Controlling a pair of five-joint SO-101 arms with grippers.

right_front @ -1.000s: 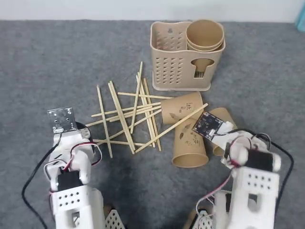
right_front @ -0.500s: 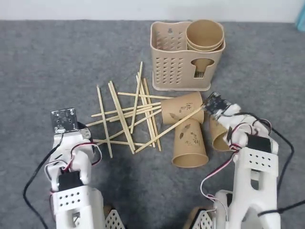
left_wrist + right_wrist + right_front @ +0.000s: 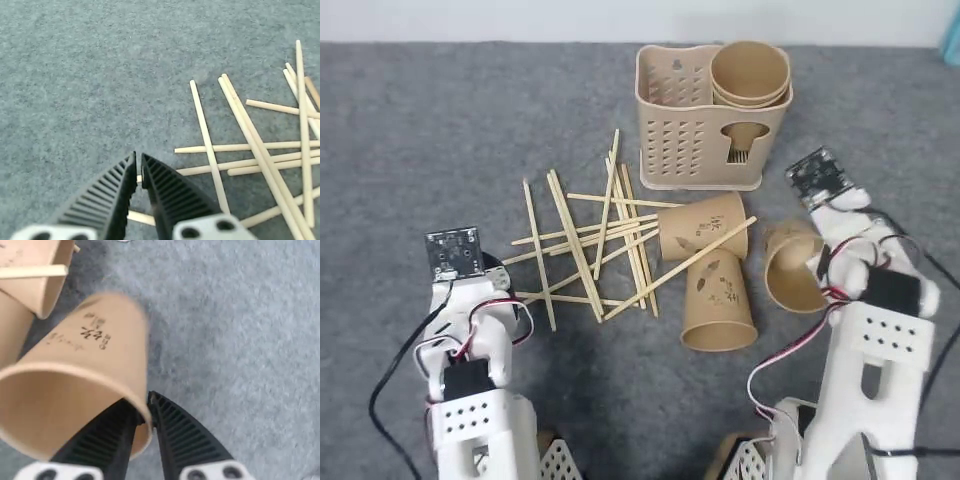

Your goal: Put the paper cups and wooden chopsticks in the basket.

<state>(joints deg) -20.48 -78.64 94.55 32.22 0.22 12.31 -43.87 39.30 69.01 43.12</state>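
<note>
Grey carpet [image 3: 440, 120] strewn with chopsticks [image 3: 582, 243], basket [image 3: 685, 140] behind holding stacked cups [image 3: 750, 68]. Right gripper [image 3: 148, 397] clamped on rim of tilted paper cup [image 3: 75, 365], beside two lying cups [image 3: 705, 228]. Left gripper [image 3: 138, 162] nearly closed, empty, near chopsticks.

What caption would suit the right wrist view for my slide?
Right gripper pinching the rim of a paper cup over grey carpet.

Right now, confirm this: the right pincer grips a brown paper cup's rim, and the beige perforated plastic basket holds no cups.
Not quite: the high view shows the beige perforated plastic basket holds stacked brown paper cups. The right pincer claim stands.
</note>
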